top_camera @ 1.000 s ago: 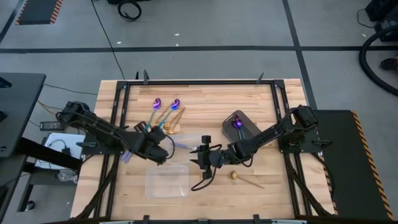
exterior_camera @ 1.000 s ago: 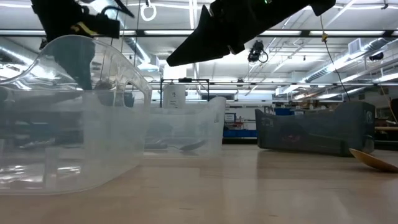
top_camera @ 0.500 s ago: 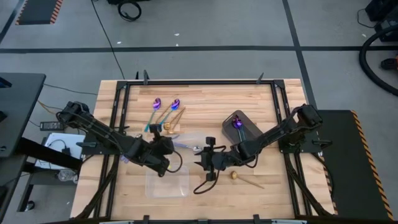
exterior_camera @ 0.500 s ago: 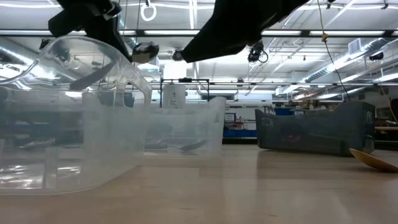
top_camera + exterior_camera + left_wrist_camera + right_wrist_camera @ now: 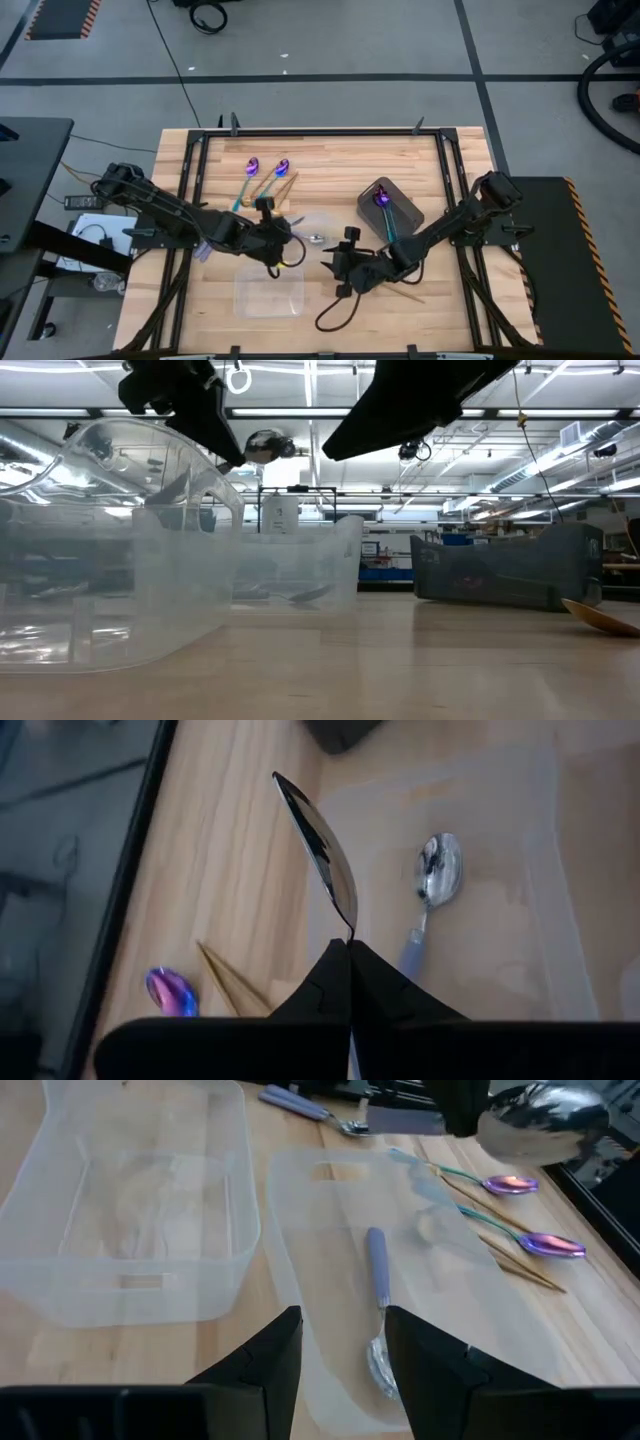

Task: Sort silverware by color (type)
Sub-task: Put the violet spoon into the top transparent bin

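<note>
Since the earlier frames the left gripper (image 5: 272, 226) has swung from beside the loose spoons to just over the near clear tray's far edge, and the right gripper (image 5: 345, 262) has slid back toward the near side, away from the tray gap.

Left fingers (image 5: 330, 982) are pinched together on the handle of a silver spoon (image 5: 322, 850); its long axis runs straight out from the fingertips, bowl leading. Left wrist view shows this spoon edge-on, raised above the wood. The low view catches only its shiny bowl (image 5: 262, 446), high above the near clear tray (image 5: 120, 550).

A second silver spoon with a lilac handle (image 5: 379, 1312) lies flat in the far clear tray (image 5: 300, 1200), bowl toward the right wrist camera. High view shows it only as a small glint (image 5: 315, 238).

Right fingers (image 5: 255, 1358) stand apart with nothing between them, hovering just beside the trays. Right wrist view alone shows the near clear tray (image 5: 130, 1210) as bare inside.

Two purple spoons (image 5: 252, 166) lie side by side on the table (image 5: 330, 160) at the far left, bowls away from the robot, a gold spoon (image 5: 285, 186) beside them. One purple spoon (image 5: 380, 199) sits in the dark grey tray (image 5: 405, 210). Another gold piece (image 5: 600, 616) is cut off at the low view's edge. Tray outlines are hard to trace from above.
</note>
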Controlling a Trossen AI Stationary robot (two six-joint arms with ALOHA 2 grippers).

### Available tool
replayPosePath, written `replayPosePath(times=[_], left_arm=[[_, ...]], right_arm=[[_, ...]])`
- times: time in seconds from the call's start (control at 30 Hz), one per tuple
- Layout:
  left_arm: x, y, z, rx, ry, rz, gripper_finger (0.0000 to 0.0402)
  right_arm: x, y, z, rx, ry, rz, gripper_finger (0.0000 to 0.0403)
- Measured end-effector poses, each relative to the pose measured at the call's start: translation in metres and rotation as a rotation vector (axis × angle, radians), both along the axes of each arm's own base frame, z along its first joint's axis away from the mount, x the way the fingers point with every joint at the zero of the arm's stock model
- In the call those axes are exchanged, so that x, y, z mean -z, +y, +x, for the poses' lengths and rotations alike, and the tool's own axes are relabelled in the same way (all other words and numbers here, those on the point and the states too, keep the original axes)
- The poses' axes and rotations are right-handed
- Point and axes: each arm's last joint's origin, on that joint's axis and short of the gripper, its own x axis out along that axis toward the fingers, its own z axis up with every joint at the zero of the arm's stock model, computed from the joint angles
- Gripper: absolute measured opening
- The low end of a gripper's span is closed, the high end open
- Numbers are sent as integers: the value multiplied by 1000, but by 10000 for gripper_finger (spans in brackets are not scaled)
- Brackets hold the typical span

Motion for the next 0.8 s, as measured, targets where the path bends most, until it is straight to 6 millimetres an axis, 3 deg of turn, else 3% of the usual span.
replayPosePath(times=[0.33, 0.53, 0.8], left_arm=[[-7, -1, 12, 252, 28, 165, 0], [3, 8, 12, 320, 91, 135, 0], [25, 4, 33, 421, 115, 140, 0]], right_arm=[[3, 8, -7, 40, 6, 46, 155], [0, 18, -23, 96, 0, 39, 155], [-5, 27, -32, 134, -46, 47, 155]])
